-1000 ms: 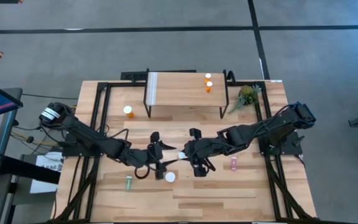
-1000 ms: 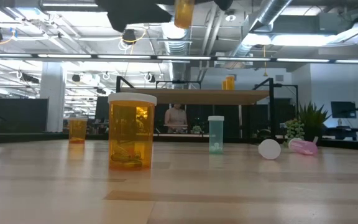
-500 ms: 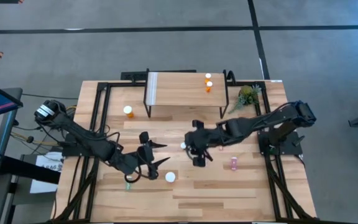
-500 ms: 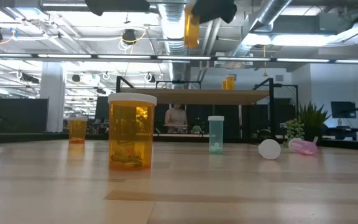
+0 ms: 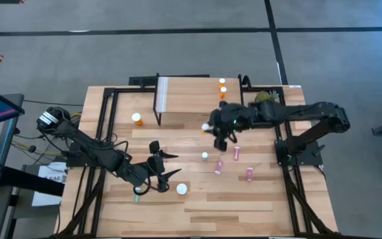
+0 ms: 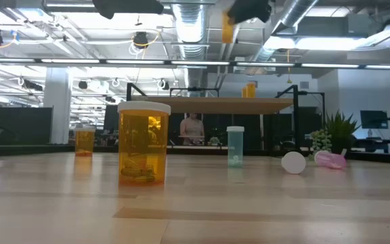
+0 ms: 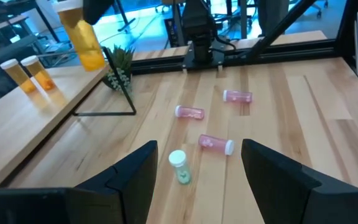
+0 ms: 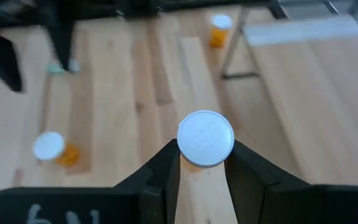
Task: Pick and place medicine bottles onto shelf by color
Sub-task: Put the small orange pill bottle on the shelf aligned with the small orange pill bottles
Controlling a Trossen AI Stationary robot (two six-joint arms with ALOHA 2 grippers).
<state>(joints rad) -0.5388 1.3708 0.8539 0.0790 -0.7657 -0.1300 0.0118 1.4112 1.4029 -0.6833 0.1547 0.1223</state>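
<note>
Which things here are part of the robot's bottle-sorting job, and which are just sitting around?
Job things:
orange bottle held by the right gripper
two orange bottles on the shelf
pink bottles, lying down
green bottle

Just around:
plant
left gripper, waiting open

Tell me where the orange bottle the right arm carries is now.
In the high view, the orange bottle hangs in the right tool, lifted off the table just in front of the shelf's middle.
</note>
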